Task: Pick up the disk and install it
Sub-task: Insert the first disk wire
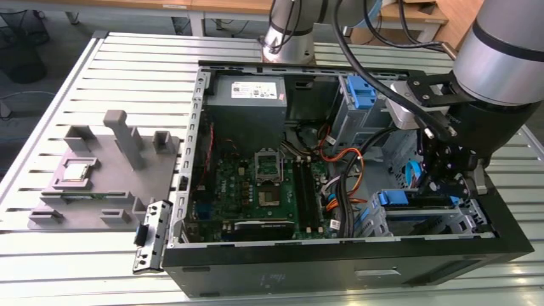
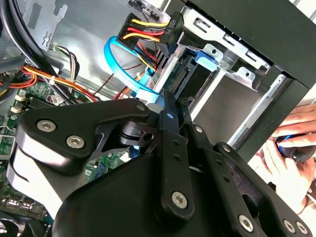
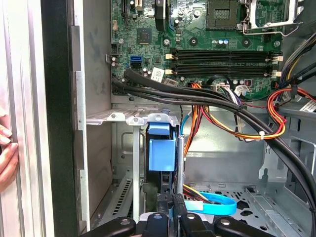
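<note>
The disk stands on edge in the metal drive cage at the case's front corner, on the exterior view's right. Its bright blue carrier tab sits between the cage rails, and its dark face with the blue frame lies against the cage wall. My gripper reaches down into that cage from above. The black fingers are pressed together on the disk's thin edge. In the second wrist view the gripper ends right at the disk's near corner.
The open computer case holds a green motherboard, a power supply and an upright blue bracket. Orange and yellow cables and a blue flat cable run close to the cage. A person's hand rests outside the case wall. A grey fixture lies on the exterior view's left.
</note>
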Robot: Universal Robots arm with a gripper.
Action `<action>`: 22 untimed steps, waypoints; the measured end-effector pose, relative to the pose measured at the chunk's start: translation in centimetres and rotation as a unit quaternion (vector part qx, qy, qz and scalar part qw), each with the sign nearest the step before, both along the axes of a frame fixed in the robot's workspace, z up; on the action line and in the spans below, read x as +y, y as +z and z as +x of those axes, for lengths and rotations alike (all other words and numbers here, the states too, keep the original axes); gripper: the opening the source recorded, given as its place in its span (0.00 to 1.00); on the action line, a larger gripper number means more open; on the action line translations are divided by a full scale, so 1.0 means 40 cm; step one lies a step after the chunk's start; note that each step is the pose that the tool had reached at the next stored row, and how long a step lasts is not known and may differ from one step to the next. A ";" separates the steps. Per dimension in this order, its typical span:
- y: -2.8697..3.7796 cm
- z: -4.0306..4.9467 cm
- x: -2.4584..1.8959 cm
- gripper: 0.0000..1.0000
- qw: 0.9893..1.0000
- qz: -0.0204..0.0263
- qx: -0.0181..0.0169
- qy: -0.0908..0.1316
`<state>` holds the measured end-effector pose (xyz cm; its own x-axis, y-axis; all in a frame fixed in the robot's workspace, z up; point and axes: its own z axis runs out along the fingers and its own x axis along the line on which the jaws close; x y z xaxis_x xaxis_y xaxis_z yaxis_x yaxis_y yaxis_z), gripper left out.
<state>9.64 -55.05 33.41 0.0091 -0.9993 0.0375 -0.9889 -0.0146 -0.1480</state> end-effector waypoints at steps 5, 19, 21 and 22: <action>-0.003 0.000 0.000 0.16 1.000 0.000 0.000 0.000; -0.014 0.000 0.000 0.16 1.000 0.000 0.000 0.000; -0.015 0.000 0.000 0.16 1.000 0.000 0.000 0.000; -0.015 0.000 0.000 0.16 1.000 0.000 0.000 0.000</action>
<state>9.64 -55.05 32.80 0.0091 -0.9992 0.0379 -0.9889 -0.0146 -0.1481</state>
